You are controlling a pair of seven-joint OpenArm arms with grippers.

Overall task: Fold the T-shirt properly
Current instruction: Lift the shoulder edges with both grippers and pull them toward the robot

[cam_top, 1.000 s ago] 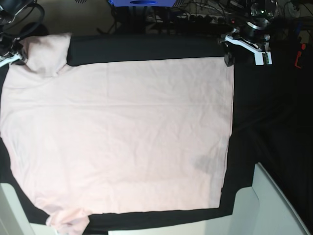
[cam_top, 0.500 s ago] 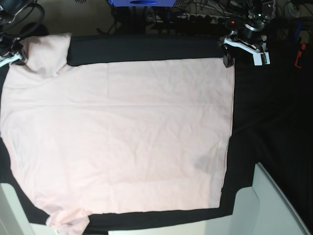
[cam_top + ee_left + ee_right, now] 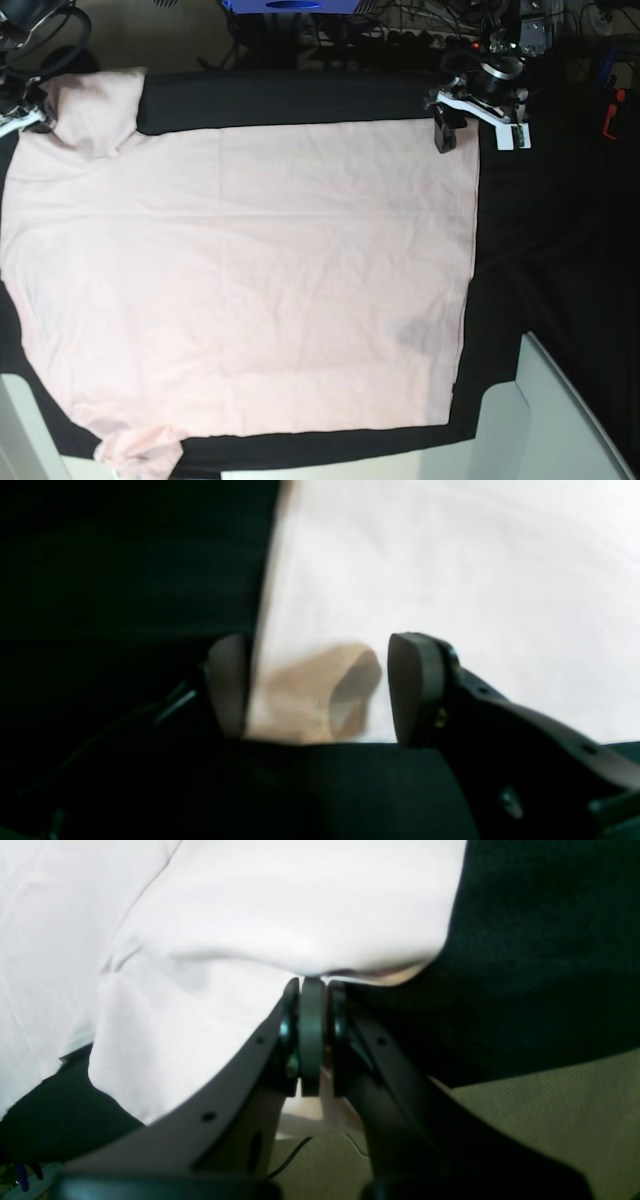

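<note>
The large pale pink thin-cotton short-sleeved T-shirt (image 3: 240, 280) lies spread flat, plain side up, filling most of the black-cloth-covered bench (image 3: 560, 250) from 9 to 3 o'clock in the base view. One sleeve sits at 11 o'clock, the other bunches at 7.

Left gripper (image 3: 478, 120) hovers at the shirt's 1 o'clock corner, jaws spread; wrist view shows that corner edge lying between the pads (image 3: 417, 687), not yet nipped. Right gripper (image 3: 311, 1032) at 10–11 o'clock is pressed together, pinching the shirt's shoulder.

Step in hand, as I read it: get a 2nd hold so both far corners can be folded over together.

To do it well:
- drop the left gripper so one pad slides under the edge, w/ the other on top
- take both layers, not just the top ply
- bite in from the hem – thin cotton slips out easily
- lift both sides level, keep fabric taut btwn them to avoid wrinkles

Count: 1 T-shirt, 2 sleeves, 2 grippers, 1 bench
</note>
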